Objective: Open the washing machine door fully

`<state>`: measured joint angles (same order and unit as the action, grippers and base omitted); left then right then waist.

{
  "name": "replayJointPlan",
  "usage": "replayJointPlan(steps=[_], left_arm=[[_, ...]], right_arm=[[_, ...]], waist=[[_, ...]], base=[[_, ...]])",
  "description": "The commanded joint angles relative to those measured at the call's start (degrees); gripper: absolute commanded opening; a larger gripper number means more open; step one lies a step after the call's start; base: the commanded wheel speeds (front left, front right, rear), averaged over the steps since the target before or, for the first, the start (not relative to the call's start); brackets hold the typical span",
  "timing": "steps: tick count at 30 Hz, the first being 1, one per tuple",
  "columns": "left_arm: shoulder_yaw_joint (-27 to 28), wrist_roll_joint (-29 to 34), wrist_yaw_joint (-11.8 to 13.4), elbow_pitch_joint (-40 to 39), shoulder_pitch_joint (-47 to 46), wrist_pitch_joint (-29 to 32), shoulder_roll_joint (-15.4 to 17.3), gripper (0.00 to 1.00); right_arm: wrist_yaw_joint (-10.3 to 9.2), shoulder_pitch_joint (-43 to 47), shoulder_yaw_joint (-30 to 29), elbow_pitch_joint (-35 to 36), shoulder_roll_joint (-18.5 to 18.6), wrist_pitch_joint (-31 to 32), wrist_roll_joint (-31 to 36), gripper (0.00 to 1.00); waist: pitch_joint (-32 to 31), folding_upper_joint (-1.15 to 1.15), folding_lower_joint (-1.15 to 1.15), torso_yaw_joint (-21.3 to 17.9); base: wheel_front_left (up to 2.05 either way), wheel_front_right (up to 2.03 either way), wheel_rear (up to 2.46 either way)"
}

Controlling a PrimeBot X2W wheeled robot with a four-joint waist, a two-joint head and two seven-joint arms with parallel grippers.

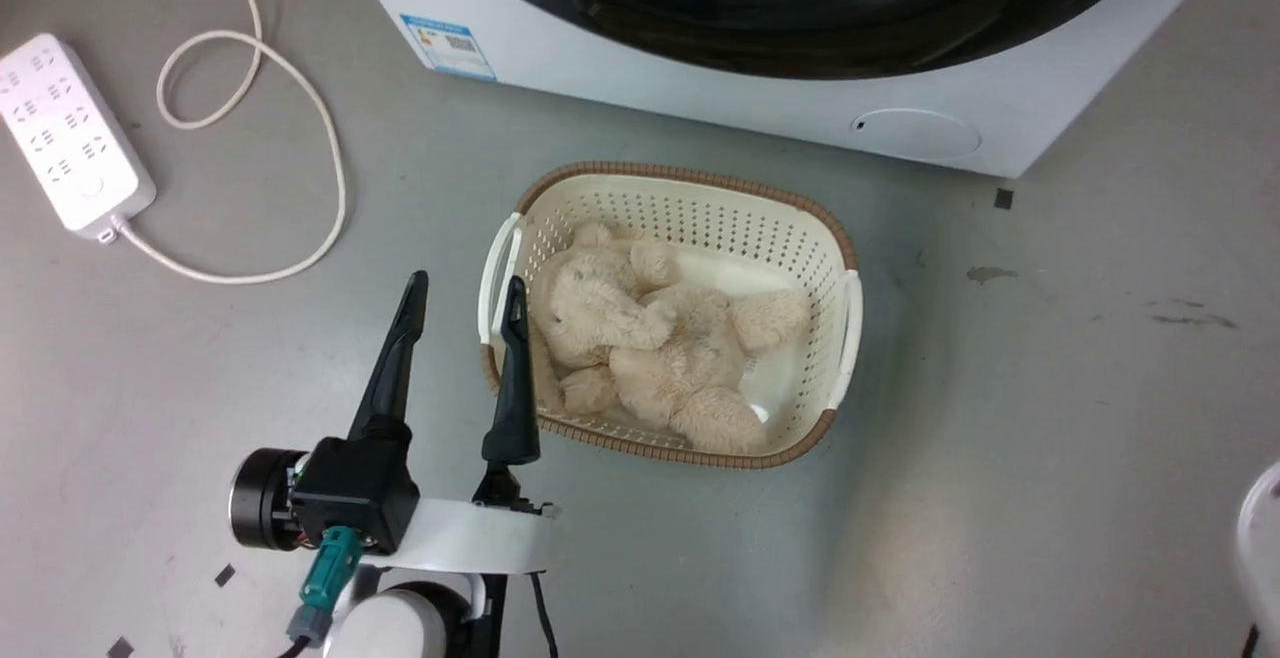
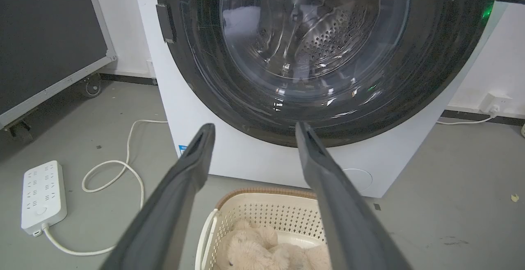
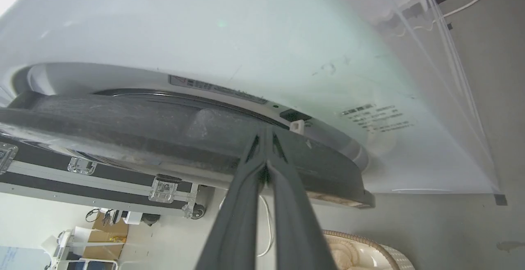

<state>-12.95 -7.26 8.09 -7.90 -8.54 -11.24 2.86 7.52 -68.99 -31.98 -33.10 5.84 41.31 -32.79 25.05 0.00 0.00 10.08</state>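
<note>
The washing machine door (image 2: 430, 77) is a glossy black ring around a clear glass bowl, and its lower rim (image 1: 800, 28) runs along the top of the head view. In the right wrist view the door (image 3: 143, 126) shows edge-on, standing slightly off the white machine front near a small white latch (image 3: 297, 126). My right gripper (image 3: 266, 132) is shut, with its tips against that rim beside the latch. My left gripper (image 1: 465, 286) is open with nothing in it, held level well above the floor, higher than the basket, by its left side. Its fingers (image 2: 197, 159) point at the door's lower part.
A cream basket (image 1: 690, 175) holding a beige teddy bear (image 1: 650, 338) sits on the floor just in front of the machine. A white power strip (image 1: 65, 133) and its looped cable (image 1: 320, 138) lie to the left. A small round white flap (image 1: 915, 133) is on the machine's base.
</note>
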Motion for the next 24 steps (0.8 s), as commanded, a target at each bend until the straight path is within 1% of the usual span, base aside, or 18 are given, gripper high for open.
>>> replayJointPlan(steps=[1,11,18,24], left_arm=[[-0.7,-0.5,0.6,-0.5,-1.1,-0.8,0.0,1.0],[-2.2,-1.2,1.3,-0.7,-2.8,-2.0,0.0,1.0],[-3.0,-1.9,2.0,-1.0,-3.6,-2.8,0.0,1.0],[-3.8,-2.2,2.5,-1.7,-4.3,-3.6,0.0,1.0]], right_arm=[[-0.01,-3.0,-1.4,-1.1,0.1,1.4,-0.5,0.0],[-0.02,-10.4,-7.9,-4.3,-0.6,10.6,-0.2,0.0],[-0.03,-12.0,-11.1,-4.1,-1.4,17.0,0.1,0.0],[-0.03,-15.1,-15.2,-3.8,-2.0,19.8,0.8,0.0]], waist=[[0.6,0.0,0.0,0.4],[3.1,0.0,0.0,1.8],[3.8,0.0,0.0,2.4],[5.1,0.0,0.0,2.7]], base=[[0.0,0.0,0.0],[0.0,0.0,0.0],[0.0,0.0,0.0],[0.0,0.0,0.0]])
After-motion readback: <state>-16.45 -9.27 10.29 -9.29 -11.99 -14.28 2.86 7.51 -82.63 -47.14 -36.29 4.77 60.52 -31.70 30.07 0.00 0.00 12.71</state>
